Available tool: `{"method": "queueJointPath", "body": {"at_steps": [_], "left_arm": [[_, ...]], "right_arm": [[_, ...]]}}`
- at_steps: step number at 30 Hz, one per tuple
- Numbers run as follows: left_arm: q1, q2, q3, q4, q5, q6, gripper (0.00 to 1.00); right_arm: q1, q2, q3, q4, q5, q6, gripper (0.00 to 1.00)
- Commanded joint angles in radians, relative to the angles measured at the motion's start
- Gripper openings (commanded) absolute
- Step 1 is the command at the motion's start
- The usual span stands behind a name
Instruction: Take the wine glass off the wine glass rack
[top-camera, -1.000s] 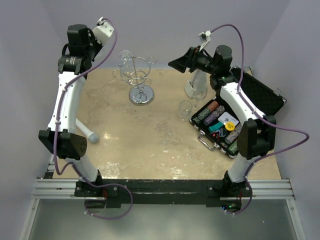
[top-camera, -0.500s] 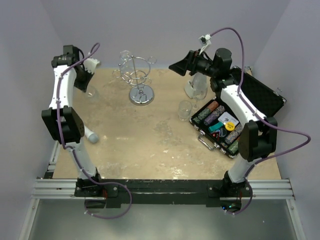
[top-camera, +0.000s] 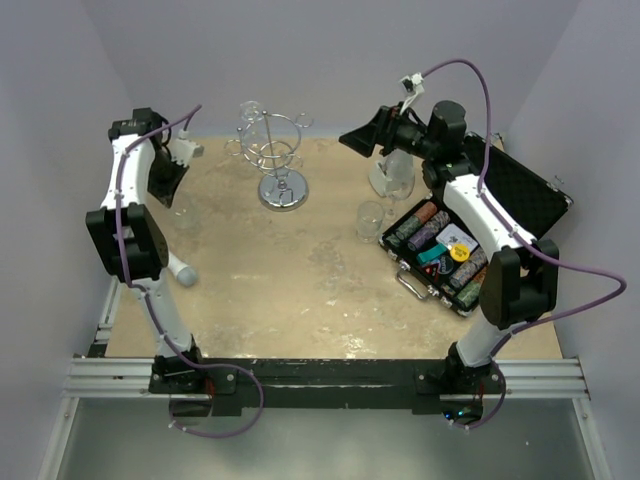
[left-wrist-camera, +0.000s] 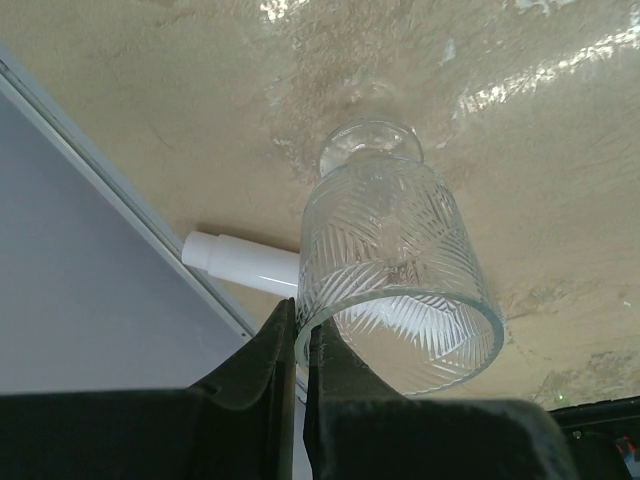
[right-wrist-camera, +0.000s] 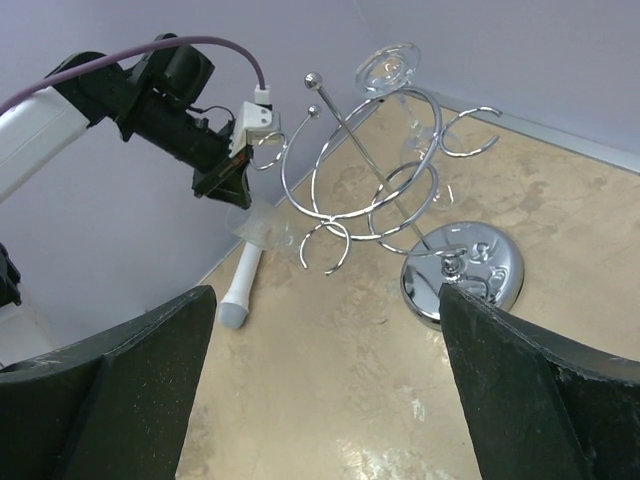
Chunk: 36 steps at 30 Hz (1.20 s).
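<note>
Left pincer (left-wrist-camera: 300, 326) clamped on rim of wine glass (left-wrist-camera: 390, 270), far left over bench (top-camera: 300, 290), well apart from wine glass rack (top-camera: 283, 190) at far centre. Right pincer (top-camera: 360, 135) wide, far right, facing rack.

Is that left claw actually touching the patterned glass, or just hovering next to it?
Touching. The left wrist view shows the left gripper clamped on the rim of the etched wine glass, one finger outside, one inside, with no gap.

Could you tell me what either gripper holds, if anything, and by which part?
Left gripper pinches the clear patterned wine glass by its rim; right gripper holds nothing.
</note>
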Motion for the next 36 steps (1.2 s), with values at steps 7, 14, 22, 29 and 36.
{"method": "queueJointPath", "body": {"at_steps": [7,14,22,29,36], "left_arm": [[0.088,0.025,0.05,-0.011,-0.068,0.031,0.0],[0.146,0.065,0.064,-0.011,-0.05,0.039,0.0],[0.18,0.105,0.09,-0.003,0.001,0.005,0.0],[0.18,0.105,0.09,0.025,0.013,-0.012,0.0],[0.18,0.094,0.125,0.026,0.024,-0.01,0.26]], "right_arm": [[-0.002,-0.055,-0.012,0.038,0.02,-0.023,0.99],[-0.002,-0.048,-0.016,0.032,0.033,-0.023,0.98],[-0.002,-0.053,-0.024,0.025,0.042,-0.031,0.98],[-0.002,-0.055,-0.029,0.021,0.045,-0.031,0.99],[-0.002,-0.051,-0.03,0.018,0.046,-0.033,0.99]]}}
